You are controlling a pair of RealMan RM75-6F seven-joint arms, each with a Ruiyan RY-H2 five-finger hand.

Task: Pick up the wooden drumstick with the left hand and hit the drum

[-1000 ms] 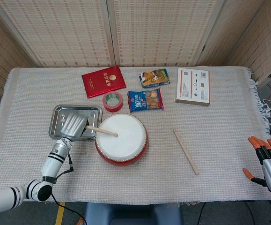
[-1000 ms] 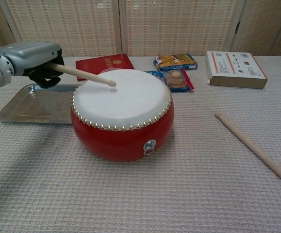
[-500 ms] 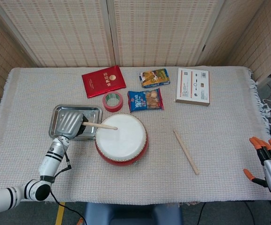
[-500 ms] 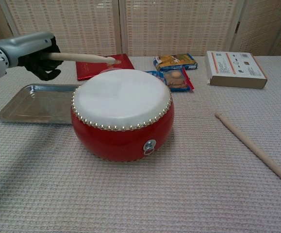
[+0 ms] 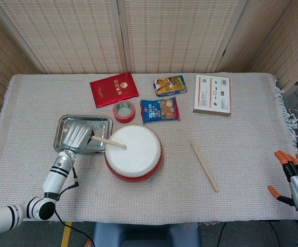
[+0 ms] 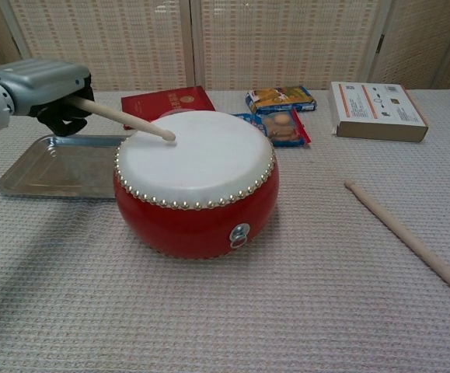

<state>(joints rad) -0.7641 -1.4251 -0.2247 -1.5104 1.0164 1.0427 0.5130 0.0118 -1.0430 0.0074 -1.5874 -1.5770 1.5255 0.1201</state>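
Left of centre, the left hand (image 6: 42,85) grips a wooden drumstick (image 6: 123,119), tip on the red drum's (image 6: 196,179) white skin. The right hand (image 5: 293,177) (lower right corner) idles, fingers spread, holding nothing.

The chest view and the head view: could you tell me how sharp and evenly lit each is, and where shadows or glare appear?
Chest view: sharp, soft even light; the drum casts a faint shadow on the cloth, and the metal tray shows a mild sheen. Head view: also sharp, with the left hand and drumstick unblurred, and flat lighting without strong glare.
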